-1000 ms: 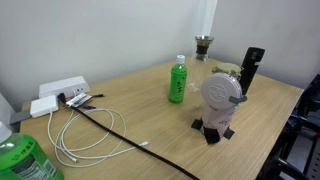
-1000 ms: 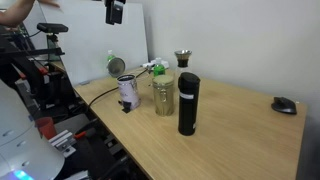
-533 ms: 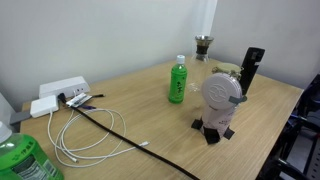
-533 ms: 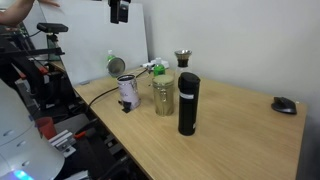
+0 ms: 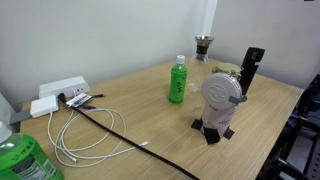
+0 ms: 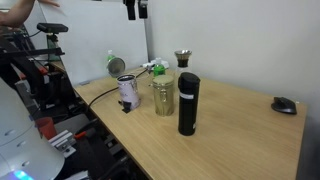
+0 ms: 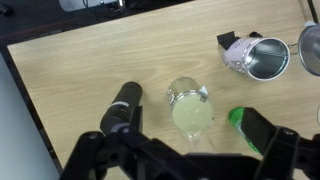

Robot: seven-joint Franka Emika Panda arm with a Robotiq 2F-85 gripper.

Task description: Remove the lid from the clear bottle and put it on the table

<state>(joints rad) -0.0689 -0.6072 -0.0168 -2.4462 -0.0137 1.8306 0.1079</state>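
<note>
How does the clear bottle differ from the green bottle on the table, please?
The clear bottle is taller than the green bottle. The clear bottle is see-through with a dark top; the green bottle is green with a white cap. Both stand upright on the table.

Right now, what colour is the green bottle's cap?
White; the cap shows best in an exterior view.

My gripper (image 6: 135, 10) travels sideways high above the table (image 6: 240, 120): in an exterior view it now hangs further right along the top edge than before.
</note>
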